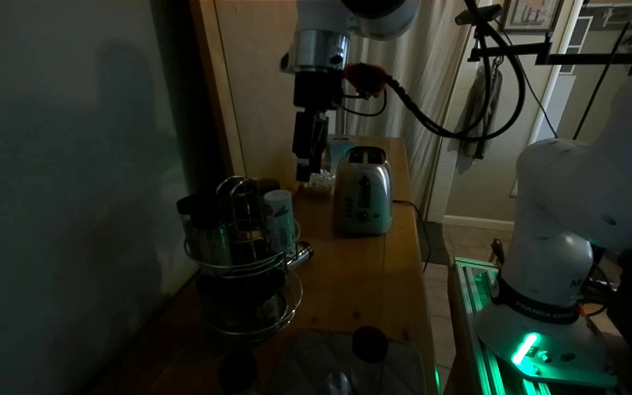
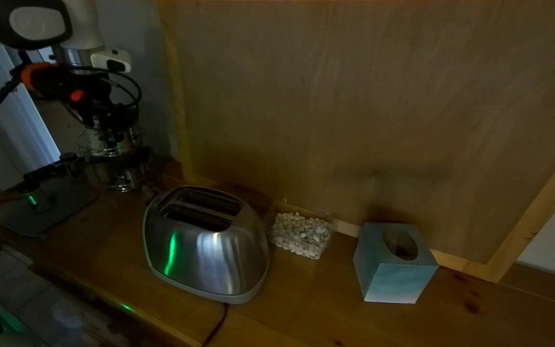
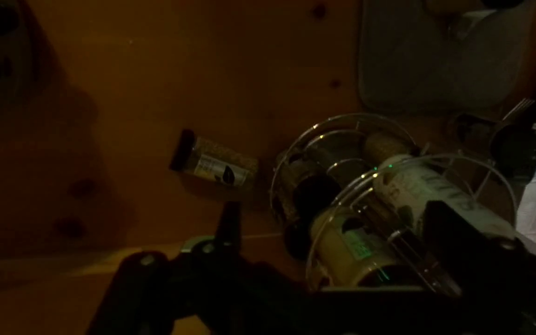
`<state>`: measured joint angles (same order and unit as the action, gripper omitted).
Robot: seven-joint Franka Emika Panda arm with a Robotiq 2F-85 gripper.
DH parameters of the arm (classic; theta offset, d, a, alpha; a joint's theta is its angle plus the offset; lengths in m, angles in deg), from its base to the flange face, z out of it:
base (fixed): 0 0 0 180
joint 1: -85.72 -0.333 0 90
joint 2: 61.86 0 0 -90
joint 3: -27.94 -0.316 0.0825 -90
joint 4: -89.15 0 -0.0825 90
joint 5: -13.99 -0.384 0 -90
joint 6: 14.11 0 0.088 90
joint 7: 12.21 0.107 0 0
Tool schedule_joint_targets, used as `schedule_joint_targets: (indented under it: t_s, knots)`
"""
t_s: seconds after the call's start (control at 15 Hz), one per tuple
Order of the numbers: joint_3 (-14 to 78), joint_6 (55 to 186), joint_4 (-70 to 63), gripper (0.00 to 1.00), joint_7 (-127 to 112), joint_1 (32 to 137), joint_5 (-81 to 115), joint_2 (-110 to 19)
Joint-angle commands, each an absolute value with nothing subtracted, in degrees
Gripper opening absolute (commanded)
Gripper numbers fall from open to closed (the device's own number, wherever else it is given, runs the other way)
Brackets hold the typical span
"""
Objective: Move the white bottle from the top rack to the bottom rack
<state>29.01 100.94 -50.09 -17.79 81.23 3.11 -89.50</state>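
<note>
The white bottle (image 1: 280, 211) with a printed label stands in the top rack (image 1: 242, 270) of the wire stand, on the side near the toaster. It also shows in the wrist view (image 3: 433, 188). The bottom rack (image 1: 298, 303) is below and holds dark-capped jars; its ring also shows in the wrist view (image 3: 291, 151). My gripper (image 1: 304, 174) points down, above and beyond the stand, apart from the bottle. In the wrist view the gripper (image 3: 335, 211) is open, its fingers wide apart with nothing held. The stand is small and dark in an exterior view (image 2: 113, 153).
A spice jar (image 3: 221, 167) lies on the wooden counter beside the stand. Other jars (image 3: 356, 246) share the top rack. A toaster (image 1: 364, 192), a pebble box (image 2: 301, 233) and a tissue box (image 2: 395, 265) stand farther along. A grey mat (image 3: 440, 60) holds items. A wall (image 1: 74, 192) borders the stand.
</note>
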Motion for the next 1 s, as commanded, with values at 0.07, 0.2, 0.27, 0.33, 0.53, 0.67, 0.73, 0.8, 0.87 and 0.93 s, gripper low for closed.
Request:
schedule_joint_targets:
  t_s: [0.07, 0.2, 0.27, 0.33, 0.53, 0.67, 0.73, 0.8, 0.87, 0.93]
  knots:
    - [24.50, 106.56, -50.29, 1.00, -15.91, 80.66, 5.73, -92.28]
    - [23.10, 107.67, -50.08, 1.00, -15.41, 80.52, 6.86, -92.69]
    - [22.62, 107.60, -49.96, 1.00, -15.43, 80.21, 7.15, -92.75]
    - [22.11, 107.62, -49.63, 1.00, -15.59, 79.91, 7.46, -92.30]
    - [20.85, 106.19, -48.89, 1.00, -15.29, 79.09, 8.24, -90.89]
    - [20.29, 106.21, -48.66, 1.00, -15.40, 78.52, 8.57, -90.39]
    - [20.26, 105.97, -48.42, 1.00, -15.67, 78.19, 8.45, -90.07]
    - [20.15, 105.99, -48.34, 1.00, -15.65, 77.97, 8.39, -89.74]
    - [20.22, 105.86, -48.30, 1.00, -15.92, 77.54, 8.01, -89.46]
    - [20.14, 106.23, -48.25, 1.00, -15.98, 77.29, 7.96, -88.84]
